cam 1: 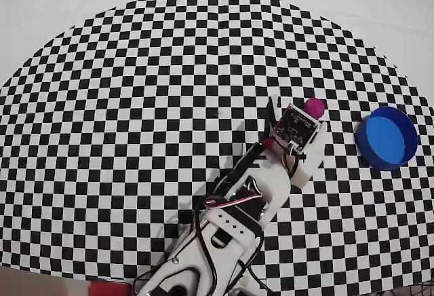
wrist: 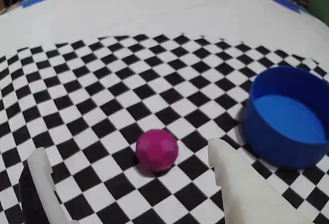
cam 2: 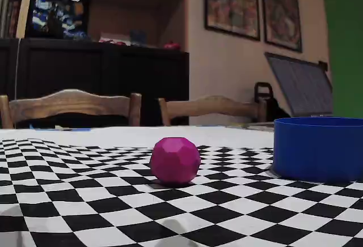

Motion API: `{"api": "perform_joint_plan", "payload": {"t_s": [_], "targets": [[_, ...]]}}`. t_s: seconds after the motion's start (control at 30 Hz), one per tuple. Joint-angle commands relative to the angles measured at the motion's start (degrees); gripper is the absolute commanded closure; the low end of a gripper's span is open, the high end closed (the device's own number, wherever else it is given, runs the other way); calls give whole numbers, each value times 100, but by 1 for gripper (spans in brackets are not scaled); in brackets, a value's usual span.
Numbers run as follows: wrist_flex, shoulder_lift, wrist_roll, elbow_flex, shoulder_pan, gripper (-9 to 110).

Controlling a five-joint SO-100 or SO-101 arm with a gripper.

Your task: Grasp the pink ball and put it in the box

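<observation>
One pink ball [wrist: 157, 150], faceted and magenta, resting on the checkered surface [wrist: 103, 95]; ball also seen at [cam 2: 175, 161] in the fixed view and at [cam 1: 313, 108] in the overhead view, partly hidden there by the arm's head. Round blue box [wrist: 288, 124] standing upright to the right of the ball in the wrist view, near but apart, open side up, nothing visible inside; likewise to the right of the ball at [cam 2: 318, 148] and at [cam 1: 388, 137]. Jaws [wrist: 131, 165] spread wide, one white fingertip [wrist: 40, 162] to the left of the ball and the other [wrist: 221, 152] to its right, neither touching it; ball lying just ahead of the gap between them. In the fixed view, both white tips hanging above the ball at the top edge of the frame, clear of the surface. White and black arm [cam 1: 237, 201] reaching toward the ball from the lower edge of the overhead view. Beyond the ball in the fixed view: two wooden chair backs [cam 2: 71, 105], a dark bookshelf [cam 2: 96, 60], framed pictures on the wall [cam 2: 281, 12].
</observation>
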Motion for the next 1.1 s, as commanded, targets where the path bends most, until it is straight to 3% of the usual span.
{"api": "perform_joint_plan", "payload": {"t_s": [0.0,1.07], "targets": [[-97,-149,-44,-316,35,64],[-378,-2285,-44,-1547,-26,64]]}}
